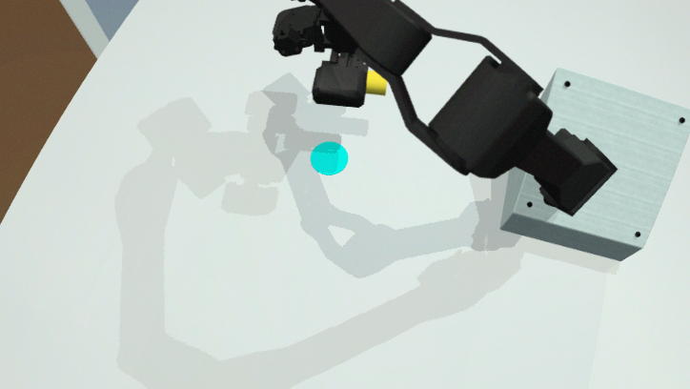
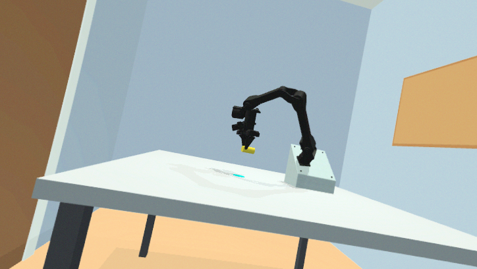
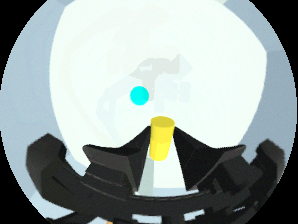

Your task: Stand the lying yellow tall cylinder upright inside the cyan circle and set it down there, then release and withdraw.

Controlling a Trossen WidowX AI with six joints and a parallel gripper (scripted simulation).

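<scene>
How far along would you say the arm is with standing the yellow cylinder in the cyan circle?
Done: the gripper is shut on the yellow cylinder, lifted well above the table. In hand: carrying it, lying horizontal. Left: turn it upright, set it in the cyan circle, release, withdraw.

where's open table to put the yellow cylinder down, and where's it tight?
Bare patches: the cyan circle itself, with nothing standing in it, and the table between it and the brown-floor edge. Tight: near the mounting block and under the arm. The yellow cylinder hangs horizontal in the gripper jaws, above the table.
</scene>
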